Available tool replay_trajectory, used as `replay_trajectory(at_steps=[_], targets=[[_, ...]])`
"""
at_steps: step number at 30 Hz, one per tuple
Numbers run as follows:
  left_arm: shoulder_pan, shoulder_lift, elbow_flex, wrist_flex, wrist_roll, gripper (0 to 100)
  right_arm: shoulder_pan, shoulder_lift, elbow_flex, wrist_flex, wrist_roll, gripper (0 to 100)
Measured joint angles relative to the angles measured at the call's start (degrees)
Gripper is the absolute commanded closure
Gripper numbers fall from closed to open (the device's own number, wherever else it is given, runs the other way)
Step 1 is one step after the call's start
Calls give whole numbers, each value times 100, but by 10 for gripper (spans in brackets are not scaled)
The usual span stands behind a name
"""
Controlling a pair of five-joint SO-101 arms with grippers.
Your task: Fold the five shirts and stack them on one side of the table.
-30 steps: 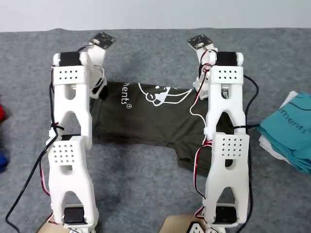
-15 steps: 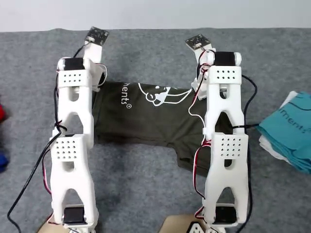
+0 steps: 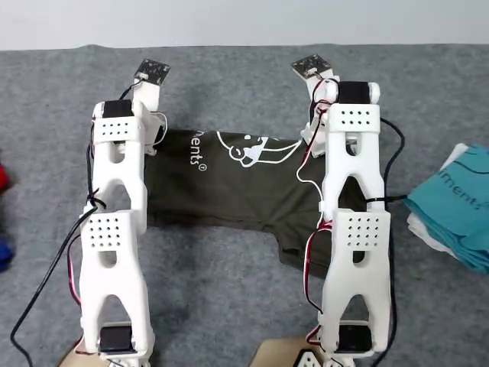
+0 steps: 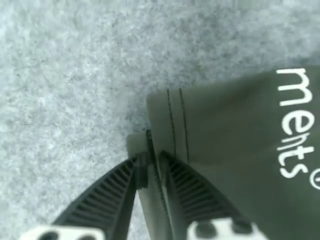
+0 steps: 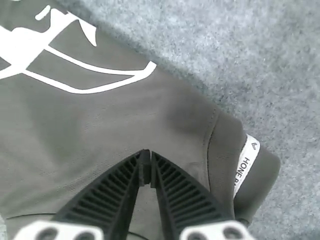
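Note:
A dark olive shirt (image 3: 229,183) with white print lies spread on the grey table between my two arms, one sleeve reaching toward the near side by the right arm. In the left wrist view my left gripper (image 4: 148,167) is shut on the shirt's (image 4: 235,150) stitched hem corner, with a fold of fabric pinched between the fingers. My right gripper (image 5: 145,165) is shut on the shirt (image 5: 90,110) close to the collar and its white label (image 5: 243,167). From above, the arms hide both grippers at the shirt's far corners.
A folded teal shirt (image 3: 458,199) lies on top of a white one (image 3: 428,233) at the table's right edge. Small red (image 3: 3,178) and blue (image 3: 4,252) items peek in at the left edge. Bare grey felt (image 3: 229,84) lies beyond the shirt.
The left arm has shifted slightly to the right and its wrist has turned a little. The right arm and the shirt stay almost still.

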Motion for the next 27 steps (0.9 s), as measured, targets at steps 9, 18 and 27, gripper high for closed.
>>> replay_trajectory(at_steps=[9, 18, 27], targets=[[0, 0, -290, 158, 0, 941, 0, 0, 0, 9, 0, 988], [220, 0, -1952, 923, 0, 941, 0, 0, 0, 9, 0, 988], [176, 0, -2620, 1345, 0, 947, 0, -18, 0, 9, 0, 988]])
